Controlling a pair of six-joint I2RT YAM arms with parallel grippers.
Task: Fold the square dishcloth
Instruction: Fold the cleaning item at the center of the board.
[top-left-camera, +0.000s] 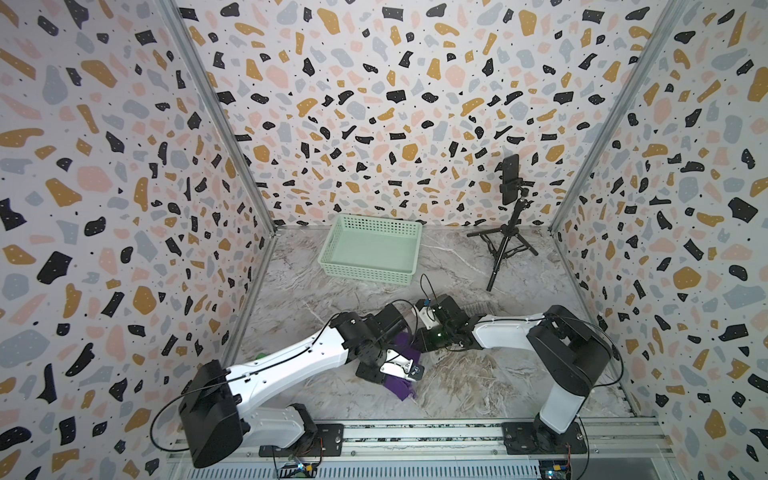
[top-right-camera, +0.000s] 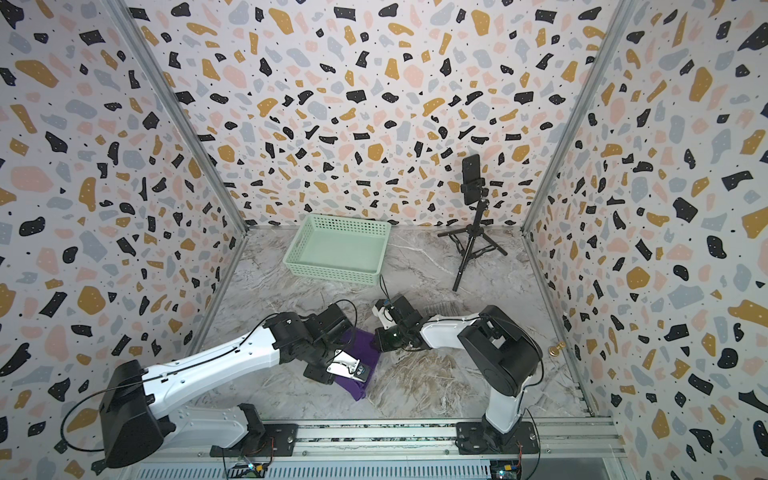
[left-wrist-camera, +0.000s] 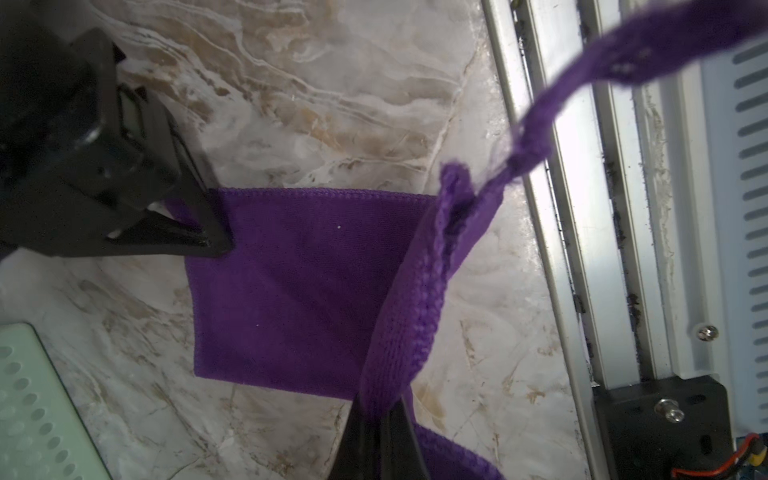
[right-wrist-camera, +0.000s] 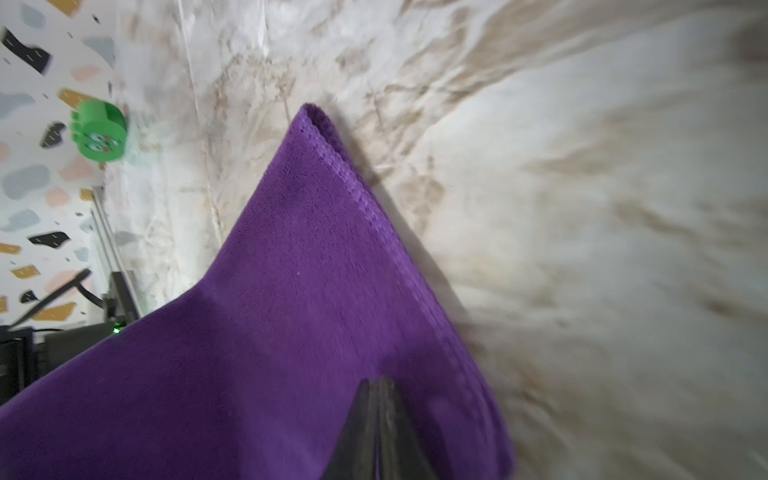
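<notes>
Finding 1, location. The purple dishcloth (top-left-camera: 401, 388) is lying near the front middle of the marble tabletop (top-left-camera: 478, 374), between the two arms and well apart from the green basket (top-left-camera: 370, 249). In both top views the arms are covering most of it.

Finding 2, grips. The left gripper (left-wrist-camera: 380, 409) is clamping a stitched hem of the dishcloth (left-wrist-camera: 299, 282), which is rising to it as a narrow, twisted band. The right gripper (right-wrist-camera: 378, 386) is pinching the fabric at another edge; its jaws are standing closed on the cloth. The wrist view also shows this right gripper (left-wrist-camera: 212, 241) biting a small tab of material at a corner.

Finding 3, risks, as judged.
- Slippage: each gripper is holding only a thin margin of hem. Any pull between them is likely to draw the fabric out of one pinch, dropping that side.
- Skewed fold: the band at the left gripper is bunching and twisting, so edges are unlikely to be meeting squarely when laid down.
- Layer shift: the corner (right-wrist-camera: 309, 112) appears doubled; dragging across the tabletop could be peeling the layers apart.
- Collision: the two wrists are working very close together, so a converging move is risking contact.
- Snagging: a loose strip is trailing toward the front rail (left-wrist-camera: 582, 208) and could be catching there if drawn closer.
</notes>
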